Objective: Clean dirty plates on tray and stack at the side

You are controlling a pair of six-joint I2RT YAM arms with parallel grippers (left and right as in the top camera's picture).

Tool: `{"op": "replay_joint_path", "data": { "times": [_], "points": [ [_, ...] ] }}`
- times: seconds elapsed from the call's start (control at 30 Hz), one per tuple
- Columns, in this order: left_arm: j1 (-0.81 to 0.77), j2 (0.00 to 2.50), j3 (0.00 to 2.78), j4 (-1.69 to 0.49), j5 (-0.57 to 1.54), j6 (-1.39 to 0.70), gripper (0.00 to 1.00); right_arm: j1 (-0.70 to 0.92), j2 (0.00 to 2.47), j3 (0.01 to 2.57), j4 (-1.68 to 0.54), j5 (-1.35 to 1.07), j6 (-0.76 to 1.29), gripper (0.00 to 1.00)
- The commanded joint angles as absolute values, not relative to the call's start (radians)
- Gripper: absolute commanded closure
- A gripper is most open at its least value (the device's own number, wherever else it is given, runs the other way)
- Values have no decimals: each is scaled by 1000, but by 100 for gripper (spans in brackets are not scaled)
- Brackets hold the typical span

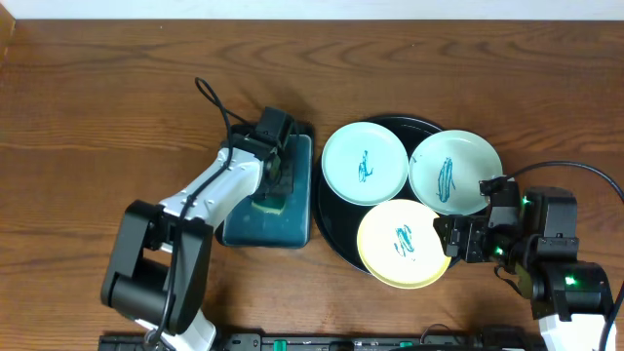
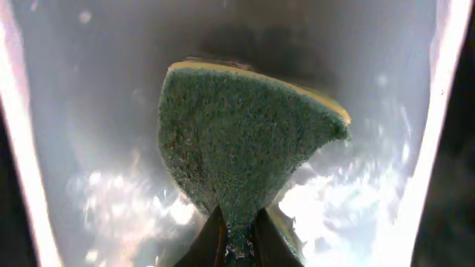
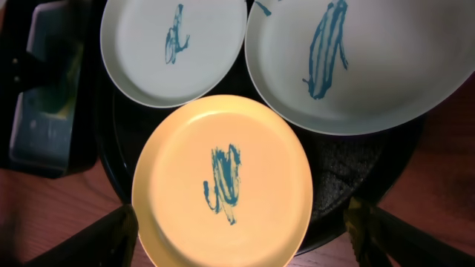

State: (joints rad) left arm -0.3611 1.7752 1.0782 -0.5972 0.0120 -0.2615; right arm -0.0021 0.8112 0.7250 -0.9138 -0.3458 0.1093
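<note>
Plates [image 1: 365,163]: three, scribbled, on one tray [image 1: 330,219]; left tool [image 1: 278,175] clamped on sponge [image 2: 245,141]; right tool [image 1: 456,237] apart.

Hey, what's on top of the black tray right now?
Three teal-scribbled plates: left pale plate, right pale plate, yellow plate nearest the robot. They cover most of the black tray; anything beneath them is hidden.

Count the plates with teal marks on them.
3, all on the black tray: the back-left plate, the back-right plate, and the yellow plate at the front. None appears hidden.
</note>
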Motion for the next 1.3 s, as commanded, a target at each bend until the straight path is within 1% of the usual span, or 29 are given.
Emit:
{"op": "replay_joint_path", "data": {
  "times": [0.0,0.1,0.13,0.23,0.43,0.53,0.6,0.77,1.0,1.2,1.27],
  "points": [
    [-360,1686,1098,-627,7,-256,93,8,820,744,-921,-348,97,13],
    [-360,1618,1098,-647,7,-256,93,8,842,744,-926,-348,101,16],
    [-360,1605,1098,-654,7,-257,92,8,852,744,-927,-348,101,18],
    [-361,1598,1096,-664,7,-257,93,9,890,743,-928,-348,113,20],
    [-361,1650,1052,-662,12,-296,92,8,998,742,-929,-348,119,25],
    [-361,1695,1036,-657,15,-321,93,8,1058,742,-928,-346,119,30],
    [-361,1732,1036,-657,15,-320,93,8,1102,742,-926,-343,119,35],
    [-361,1795,1036,-649,15,-321,93,8,1207,742,-924,-318,119,38],
    [-360,1763,1042,-651,16,-320,92,8,1313,742,-878,-318,119,58],
    [-361,1656,1047,-673,18,-320,93,9,1379,742,-807,-318,118,68],
    [-361,1610,1047,-681,18,-320,92,9,1402,742,-789,-318,118,69]
  ]
}}
